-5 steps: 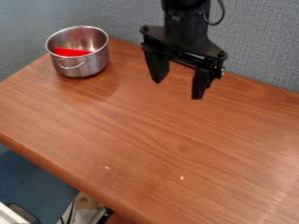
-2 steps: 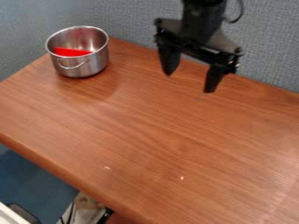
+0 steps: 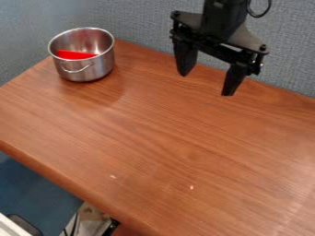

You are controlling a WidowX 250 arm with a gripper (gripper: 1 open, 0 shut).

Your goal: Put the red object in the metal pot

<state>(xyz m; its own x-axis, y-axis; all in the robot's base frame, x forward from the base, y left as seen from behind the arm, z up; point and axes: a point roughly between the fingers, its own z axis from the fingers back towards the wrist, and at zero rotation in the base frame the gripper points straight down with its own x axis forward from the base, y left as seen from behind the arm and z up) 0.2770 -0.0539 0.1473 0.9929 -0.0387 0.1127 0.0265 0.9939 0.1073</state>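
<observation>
The metal pot (image 3: pixel 83 53) stands at the table's far left corner, shiny and round. Inside it lies the red object (image 3: pixel 75 54), a flat red patch on the pot's floor. My gripper (image 3: pixel 208 76) hangs above the table's far right side, well away from the pot. Its two black fingers (image 3: pixel 185 63) point down and stand wide apart with nothing between them.
The wooden table (image 3: pixel 147 138) spreads under the gripper, its front edge running diagonally at lower left. A grey-blue wall rises behind the pot. Below the table's edge, dark floor and some clutter (image 3: pixel 87 221) show.
My open gripper has drifted to the right and slightly upward, further from the pot. The pot and the red object have stayed put.
</observation>
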